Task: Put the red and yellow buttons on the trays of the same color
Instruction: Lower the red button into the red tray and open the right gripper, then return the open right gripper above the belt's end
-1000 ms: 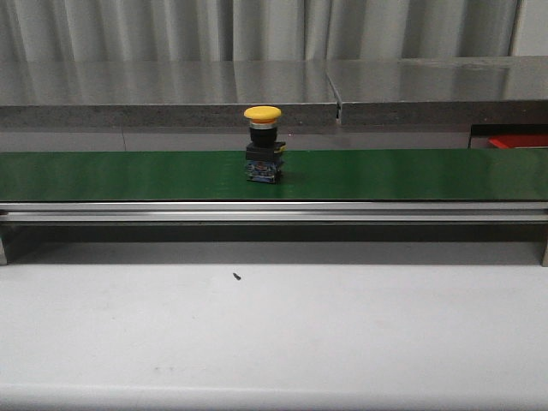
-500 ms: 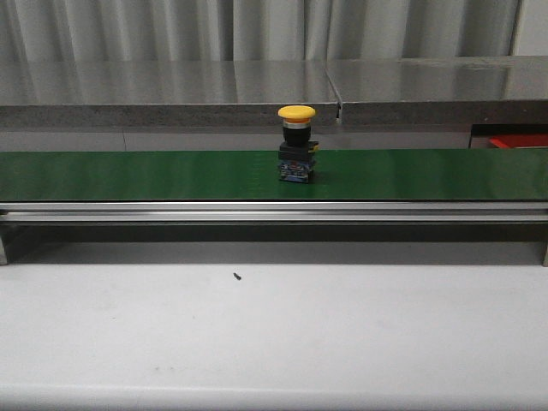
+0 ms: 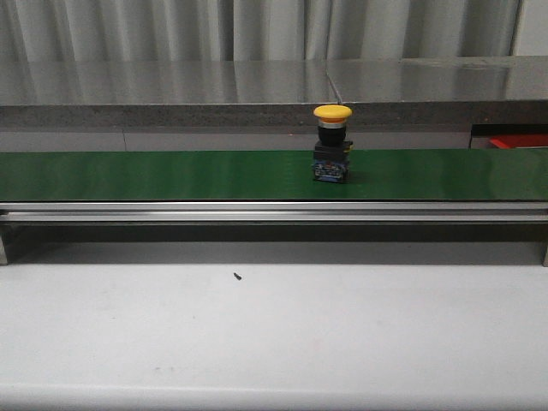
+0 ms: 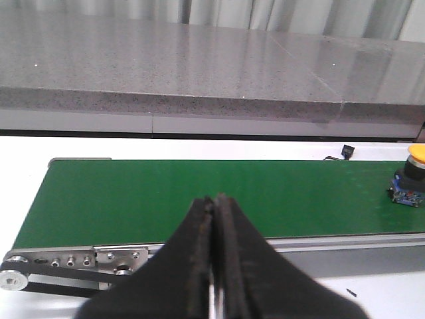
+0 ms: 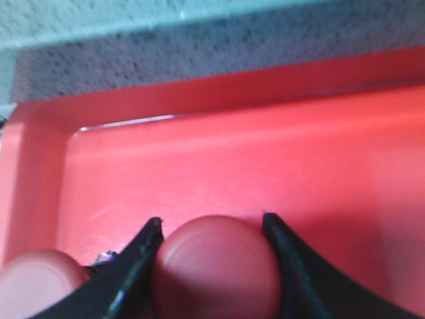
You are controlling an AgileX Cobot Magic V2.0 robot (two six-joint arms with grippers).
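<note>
Yellow button upright on green belt.

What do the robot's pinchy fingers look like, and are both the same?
Both look alike. The left gripper has black fingers that are wide at the base and narrow toward the tips, with rough, worn-looking inner edges. The right gripper shows only two thin, black, pointed fingertips. No cables, writing or stickers show on either, and the arms themselves are out of sight.
</note>
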